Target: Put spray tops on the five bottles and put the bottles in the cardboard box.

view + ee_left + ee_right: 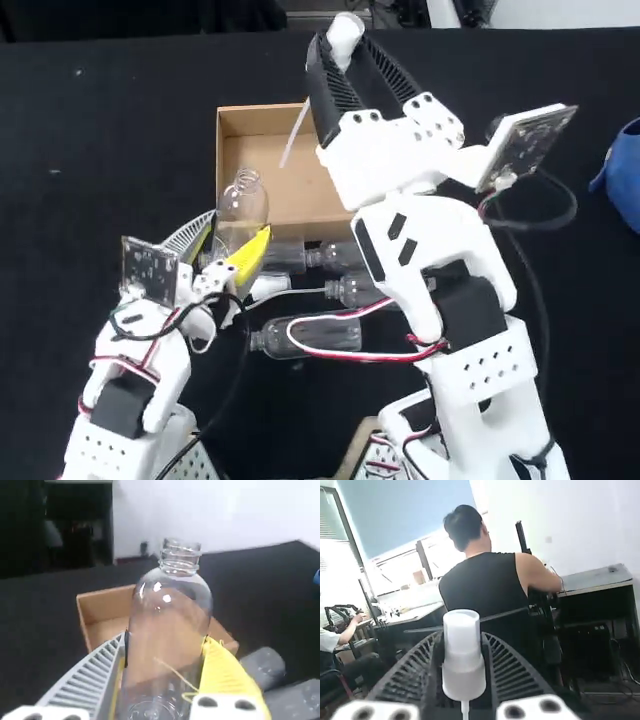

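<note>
My left gripper is shut on a clear, capless bottle, held upright at the near left edge of the cardboard box. In the left wrist view the bottle stands between the grey and yellow fingers, its threaded neck open. My right gripper is raised above the box's far right corner, shut on a white spray top whose thin tube hangs down over the box. In the right wrist view the spray top sits between the black fingers. Four capless bottles lie near the box.
A blue object lies at the right edge of the black table. The right arm's white body stands over the lying bottles. Red and black cables trail near both arm bases.
</note>
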`<state>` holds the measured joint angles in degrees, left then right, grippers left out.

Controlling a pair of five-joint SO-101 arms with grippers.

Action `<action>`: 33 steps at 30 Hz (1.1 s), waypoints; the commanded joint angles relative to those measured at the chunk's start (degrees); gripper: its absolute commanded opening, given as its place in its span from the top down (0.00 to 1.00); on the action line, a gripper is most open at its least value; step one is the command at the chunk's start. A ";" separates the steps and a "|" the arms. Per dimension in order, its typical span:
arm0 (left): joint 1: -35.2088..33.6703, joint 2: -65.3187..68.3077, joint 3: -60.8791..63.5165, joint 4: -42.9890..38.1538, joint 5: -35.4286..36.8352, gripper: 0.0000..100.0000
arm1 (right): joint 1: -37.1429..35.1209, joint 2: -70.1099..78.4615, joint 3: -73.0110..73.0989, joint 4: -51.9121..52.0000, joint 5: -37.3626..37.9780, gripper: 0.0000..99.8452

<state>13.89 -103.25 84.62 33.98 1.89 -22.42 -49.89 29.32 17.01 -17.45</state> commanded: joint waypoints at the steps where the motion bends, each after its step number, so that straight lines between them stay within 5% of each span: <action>1: 0.84 -1.41 3.30 -6.95 0.88 0.97 | -4.84 -1.80 -0.22 -1.85 -0.26 0.99; 6: 0.84 -1.05 7.52 -11.87 0.79 0.97 | -7.12 -2.15 -0.13 -1.67 -0.09 0.99; 33: 0.75 -1.05 7.43 -11.87 0.62 0.97 | -5.63 0.66 7.87 -11.60 5.19 0.99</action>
<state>14.15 -103.78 93.05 23.52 2.24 -28.57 -49.89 37.41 6.81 -12.97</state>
